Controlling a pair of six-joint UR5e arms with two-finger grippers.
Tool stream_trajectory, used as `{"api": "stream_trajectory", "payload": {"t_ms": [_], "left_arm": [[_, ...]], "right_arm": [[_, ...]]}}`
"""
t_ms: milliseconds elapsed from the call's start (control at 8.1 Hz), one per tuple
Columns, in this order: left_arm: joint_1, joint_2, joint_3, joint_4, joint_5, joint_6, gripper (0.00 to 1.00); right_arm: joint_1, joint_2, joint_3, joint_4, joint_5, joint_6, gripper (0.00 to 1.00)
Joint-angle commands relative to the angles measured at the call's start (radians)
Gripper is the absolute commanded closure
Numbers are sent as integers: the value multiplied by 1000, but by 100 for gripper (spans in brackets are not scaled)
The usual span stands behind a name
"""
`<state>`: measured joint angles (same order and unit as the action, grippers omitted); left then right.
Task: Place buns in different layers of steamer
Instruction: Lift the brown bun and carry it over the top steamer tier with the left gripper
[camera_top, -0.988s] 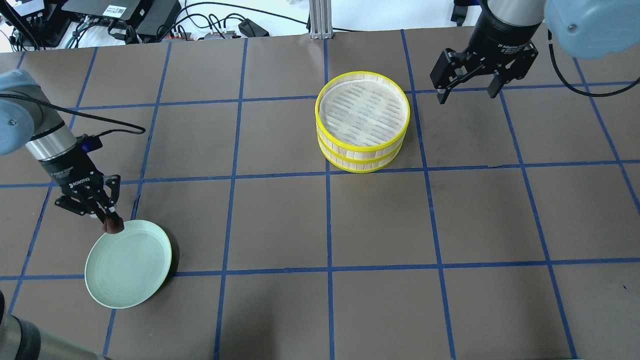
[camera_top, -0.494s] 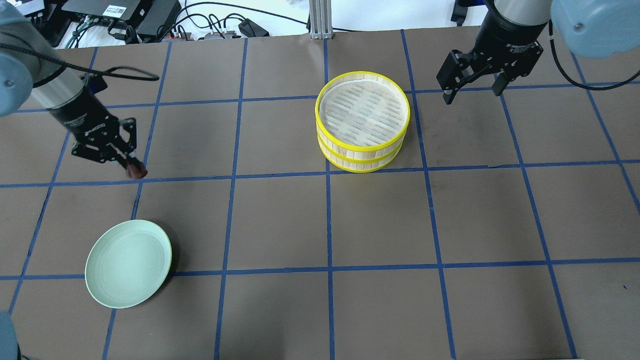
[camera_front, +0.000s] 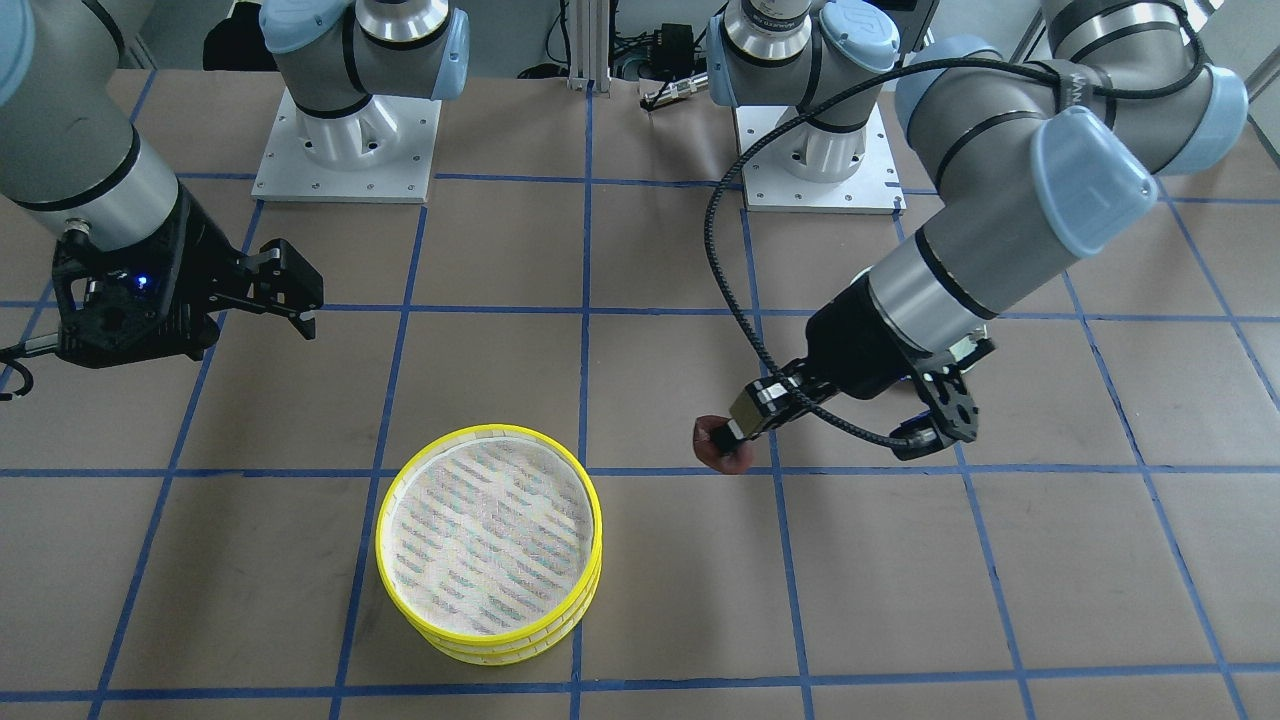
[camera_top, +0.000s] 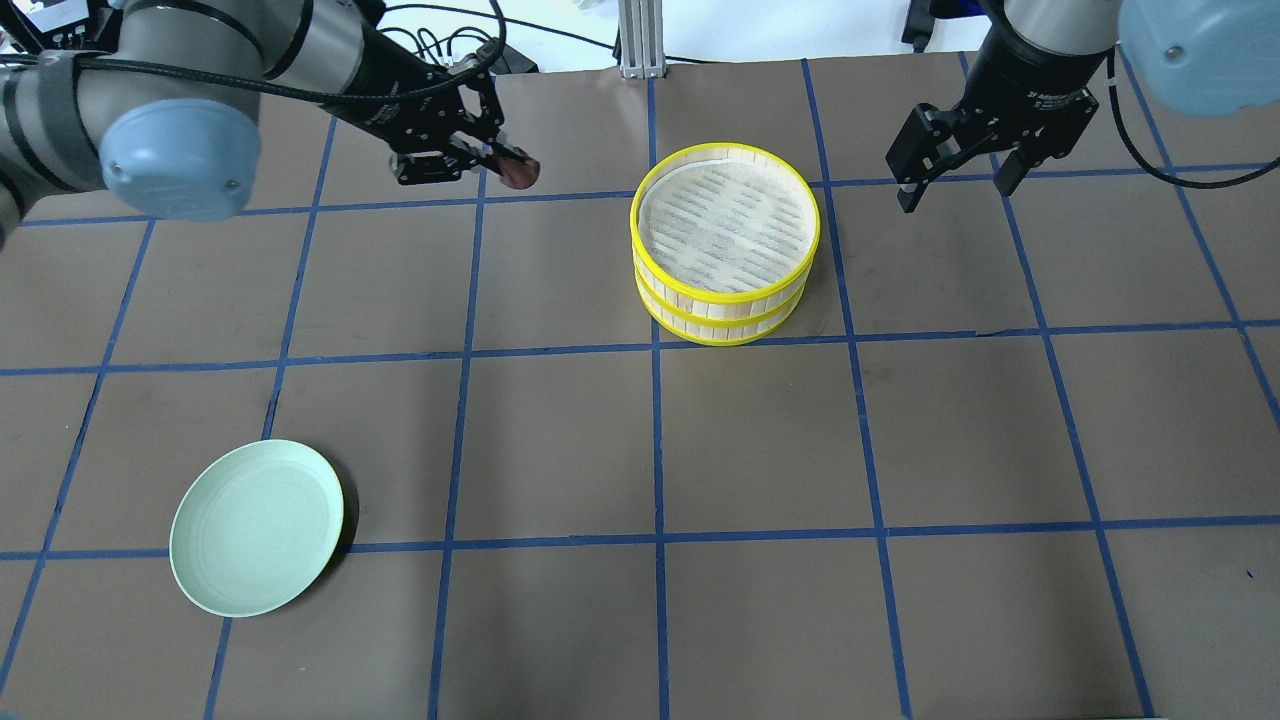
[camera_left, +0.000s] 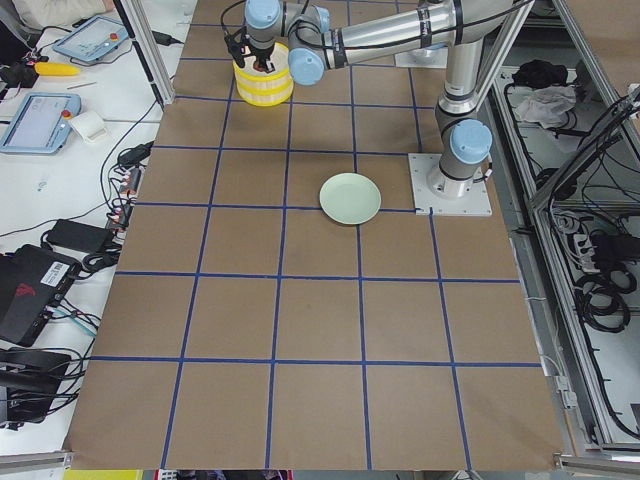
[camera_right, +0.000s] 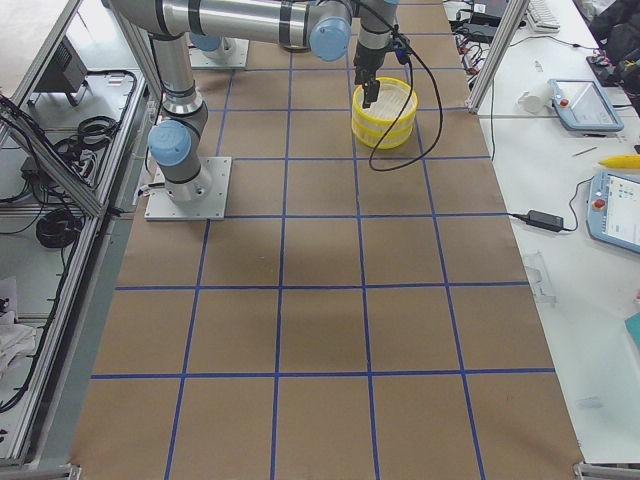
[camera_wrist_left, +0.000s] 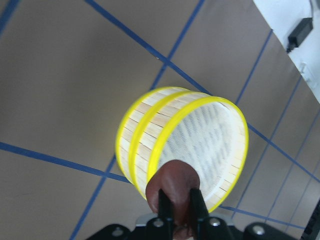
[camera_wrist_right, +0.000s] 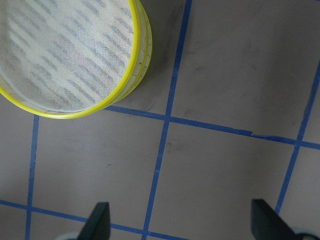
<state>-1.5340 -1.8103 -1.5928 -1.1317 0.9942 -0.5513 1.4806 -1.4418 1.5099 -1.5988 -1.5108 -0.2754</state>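
Two yellow-rimmed steamer trays (camera_top: 725, 220) stand stacked at the table's far middle. The top mesh is bare, and the inside of the lower tray is hidden. The stack also shows in the front view (camera_front: 490, 540) and in both wrist views (camera_wrist_left: 200, 140) (camera_wrist_right: 65, 55). My left gripper (camera_top: 508, 166) is shut on the dark reddish-brown bun (camera_top: 520, 172) (camera_front: 722, 445) (camera_wrist_left: 172, 187) and holds it in the air, left of the stack. My right gripper (camera_top: 955, 195) (camera_wrist_right: 182, 225) is open and empty, right of the stack. The cream-white bun is not in view.
A pale green plate (camera_top: 257, 527) lies empty at the near left, also seen in the exterior left view (camera_left: 350, 198). Cables and electronics (camera_top: 250, 40) sit beyond the table's far edge. An aluminium post (camera_top: 640, 40) stands behind the steamer.
My left gripper has carried the dark bun from the plate's edge up and across toward the far middle, close to the steamer stack. My right gripper has drifted slightly to the right, still open.
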Motion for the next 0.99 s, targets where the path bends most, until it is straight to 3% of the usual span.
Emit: {"api": "stream_trajectory", "payload": {"t_ms": [0, 247, 371, 494, 618, 741, 865], "left_arm": [[-121, -114, -6, 276, -86, -139, 100], [-208, -207, 5, 413, -75, -225, 98], [-222, -222, 4, 415, -69, -225, 80], [-233, -236, 2, 414, -66, -226, 36], [-251, -236, 2, 409, -65, -254, 11], [-259, -234, 4, 409, -66, -286, 0], [-262, -230, 5, 408, -68, -289, 0]], "right_arm": [[-5, -6, 3, 7, 1, 4, 0], [-5, -3, 3, 3, 3, 2, 0], [-5, 1, 3, -3, 17, 7, 0], [-5, 3, 3, -1, 15, 8, 0], [-5, 3, 4, -3, 15, 11, 0], [-5, 4, 4, -24, 14, 4, 0], [-5, 5, 3, -38, 17, 7, 0]]}}
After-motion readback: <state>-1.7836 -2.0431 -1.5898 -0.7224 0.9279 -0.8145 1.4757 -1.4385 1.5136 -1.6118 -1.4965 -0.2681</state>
